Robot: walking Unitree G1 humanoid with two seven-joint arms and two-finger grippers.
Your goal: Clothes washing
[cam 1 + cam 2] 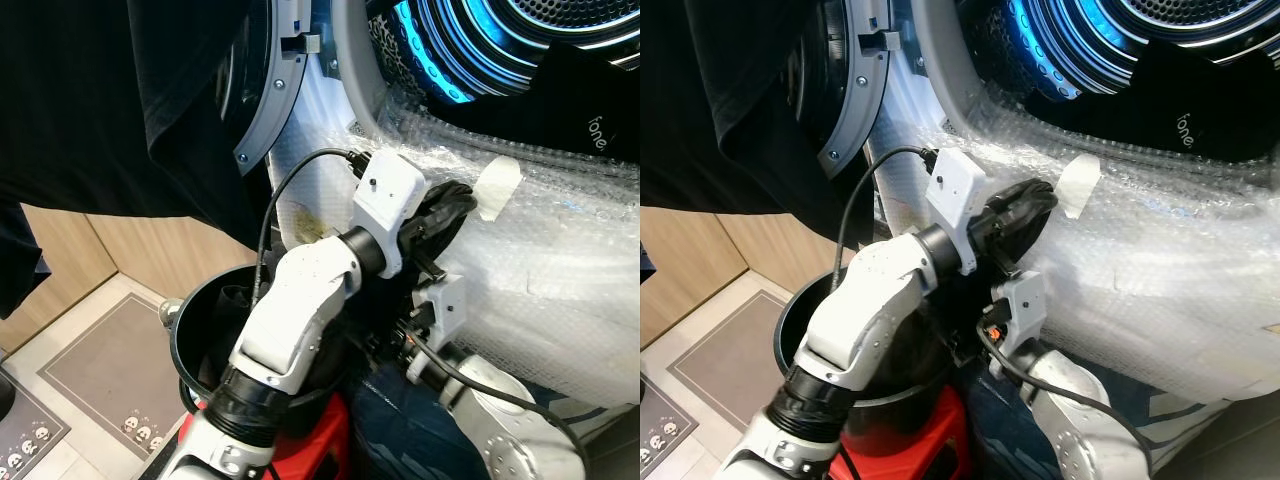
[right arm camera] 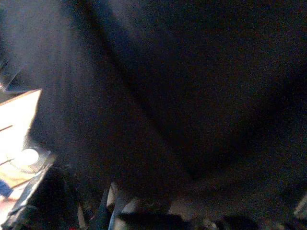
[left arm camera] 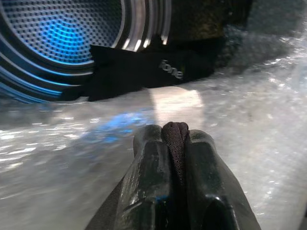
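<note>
At the far left, a black garment [image 1: 120, 110] is seen hanging in front of the open washer door [image 1: 268, 100], well above the floor mat [image 1: 110, 370]. Below it, a dark bucket [image 1: 190, 320] stands on a red stool with dark clothing inside, so part of the load is judged to be still waiting.

In the middle, the left pincer [image 1: 445, 215] is raised against the bubble wrap [image 1: 560, 290] that covers the washer front. In the left wrist view its fingers [image 3: 148, 191] are pressed together on a thin fold of black fabric [image 3: 175, 143], and the lit blue drum [image 3: 53, 33] lies ahead and above. The cloth is therefore held but not yet inside the drum.

Further right and lower, the right arm [image 1: 500, 420] is bent under the left one. The right pincer's state cannot be told; its wrist view is dark, with dark cloth [image 2: 168, 86] close before it.

The loading is judged to be under way, with door closing and starting left to do.
</note>
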